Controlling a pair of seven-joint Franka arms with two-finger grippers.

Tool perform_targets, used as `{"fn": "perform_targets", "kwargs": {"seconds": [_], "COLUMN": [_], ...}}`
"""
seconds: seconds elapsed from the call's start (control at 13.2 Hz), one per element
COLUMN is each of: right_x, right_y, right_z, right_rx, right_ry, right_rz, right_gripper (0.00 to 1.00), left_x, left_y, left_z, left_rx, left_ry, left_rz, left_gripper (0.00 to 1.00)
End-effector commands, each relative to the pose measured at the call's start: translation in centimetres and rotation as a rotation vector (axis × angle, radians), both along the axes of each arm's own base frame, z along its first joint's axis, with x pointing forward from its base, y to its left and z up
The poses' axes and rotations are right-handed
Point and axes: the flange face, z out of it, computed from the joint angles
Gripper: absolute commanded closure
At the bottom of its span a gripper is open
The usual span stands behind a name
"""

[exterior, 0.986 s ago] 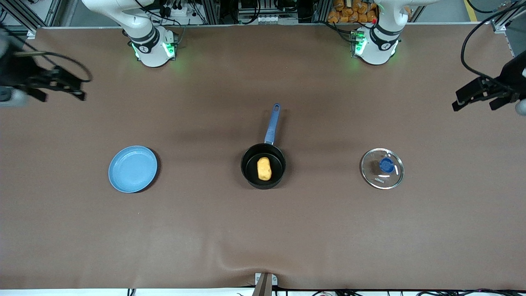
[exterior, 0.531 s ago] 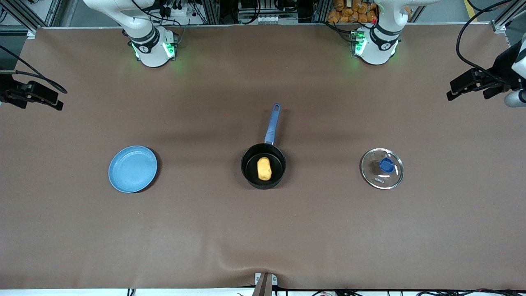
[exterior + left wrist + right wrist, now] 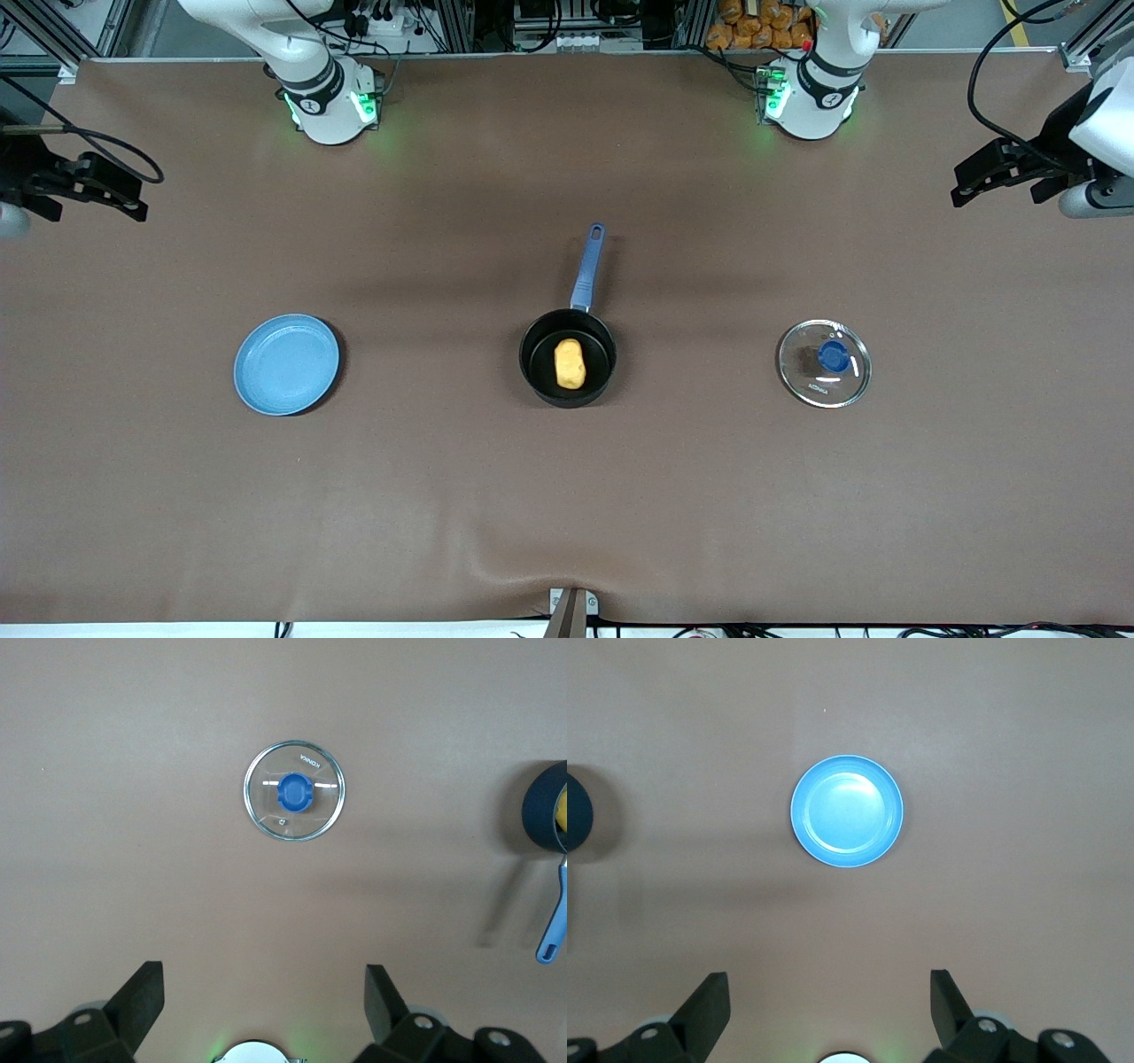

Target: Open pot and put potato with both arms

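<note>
Both grippers of mine hang high and empty with fingers spread wide: my left gripper [image 3: 970, 182] is up over the table edge at the left arm's end, and in its wrist view the two fingers [image 3: 142, 1001] stand far apart above bare cloth; my right gripper [image 3: 120, 190] is up over the right arm's end, just as wide in its own wrist view [image 3: 828, 1005]. Between them the pot [image 3: 568, 357] sits mid-table with its blue handle [image 3: 586, 266] pointing toward my bases, and the potato [image 3: 570, 363] lies inside it on the black bottom. Its glass lid [image 3: 824, 362] rests flat on the cloth toward the left arm's end, well apart from the pot, and the blue plate [image 3: 286, 363] lies empty toward the right arm's end. By my reading the job looks done, so the risks are small. If either arm swings low across the middle, it could clip the long handle and spin or tip the pot, rolling the potato out. A low pass by my left arm could also catch the lid's blue knob [image 3: 833, 356] and skid the glass across the table.
</note>
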Motion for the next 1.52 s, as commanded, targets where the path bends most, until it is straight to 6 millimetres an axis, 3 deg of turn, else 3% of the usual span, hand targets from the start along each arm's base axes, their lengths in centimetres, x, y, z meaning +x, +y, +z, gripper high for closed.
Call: {"fn": "perform_targets", "kwargs": {"seconds": [0.0, 0.53, 1.44], "right_x": [-0.3, -0.3, -0.5], "right_y": [-0.1, -0.5, -0.4], "right_z": [0.5, 0.4, 0.1], "right_rx": [-0.024, -0.024, -0.020], "right_ry": [-0.004, -0.001, 0.009], "right_rz": [0.017, 0.011, 0.013], "right_gripper": [0.00, 0.00, 0.00], "left_x": [-0.8, 0.8, 0.7], "left_y": [-0.5, 0.0, 0.1], "left_z": [0.0, -0.2, -0.2], "left_rx": [0.037, 0.038, 0.040], "left_ry": [-0.013, -0.008, 0.001], "left_rz": [0.005, 0.009, 0.009], "left_gripper": [0.00, 0.00, 0.00]}}
